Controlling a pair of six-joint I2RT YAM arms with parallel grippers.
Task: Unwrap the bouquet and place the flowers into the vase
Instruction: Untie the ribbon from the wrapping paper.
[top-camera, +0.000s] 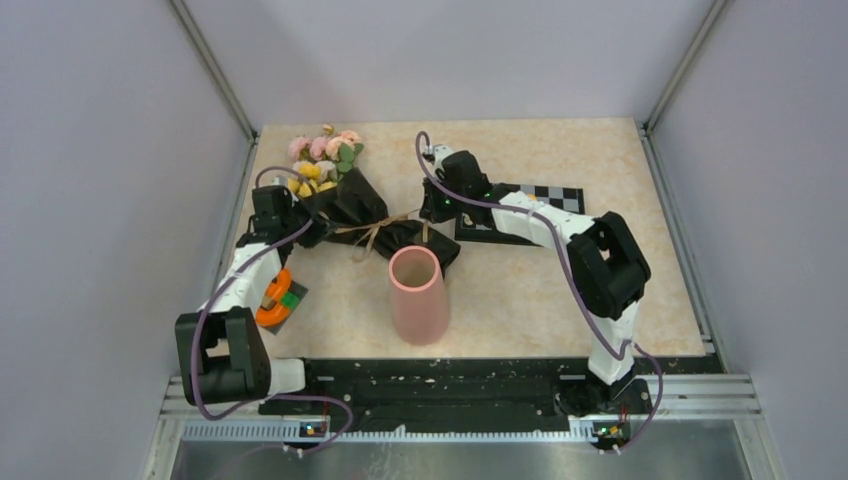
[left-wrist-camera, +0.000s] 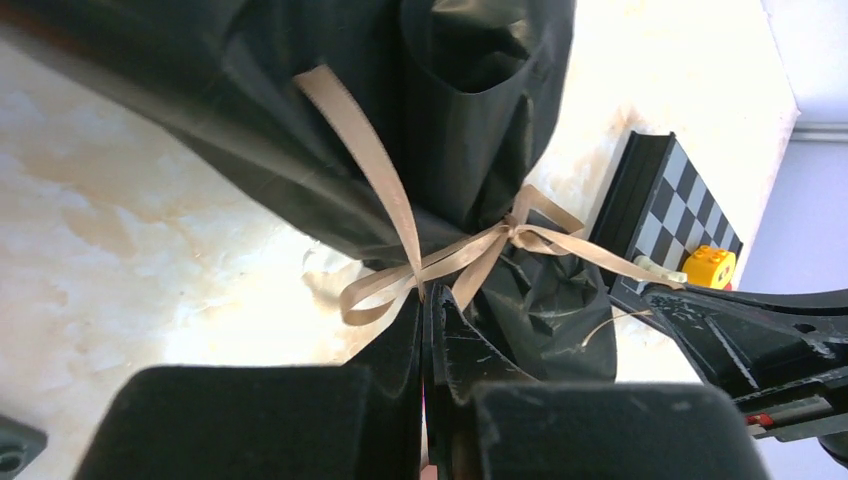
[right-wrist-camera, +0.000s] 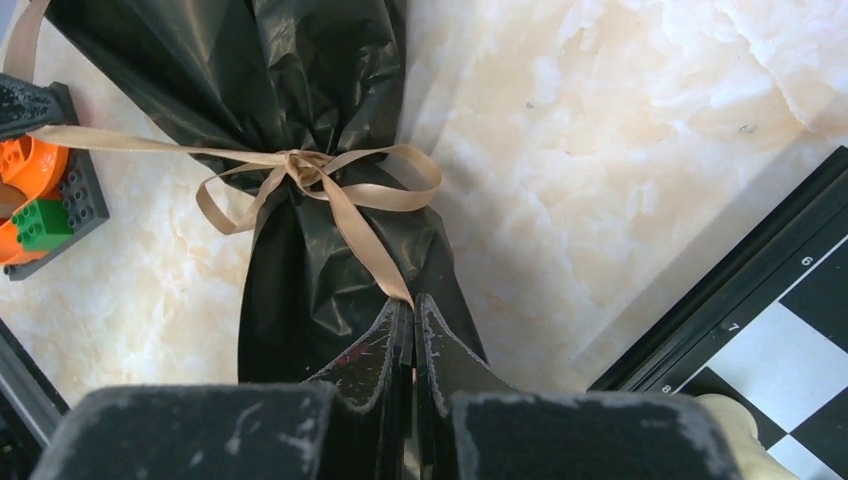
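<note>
The bouquet (top-camera: 355, 200) lies on the table in black crinkled wrapping (left-wrist-camera: 470, 120), with the flowers (top-camera: 322, 152) at its far left end, pink, peach and yellow. A tan ribbon (top-camera: 375, 232) is tied in a bow round its narrow part (right-wrist-camera: 300, 165). My left gripper (left-wrist-camera: 428, 292) is shut on one ribbon tail (left-wrist-camera: 375, 170), left of the bow (top-camera: 315, 232). My right gripper (right-wrist-camera: 410, 300) is shut on another tail (right-wrist-camera: 365, 240), right of the bow (top-camera: 428, 212). The pink vase (top-camera: 417, 295) stands upright just in front of the wrap's end.
A dark baseplate with an orange ring and a green block (top-camera: 277, 300) sits by the left arm. A black-framed checkerboard (top-camera: 545, 197) lies behind the right arm, with a yellow block (left-wrist-camera: 710, 265) on it. Walls close in the table on three sides.
</note>
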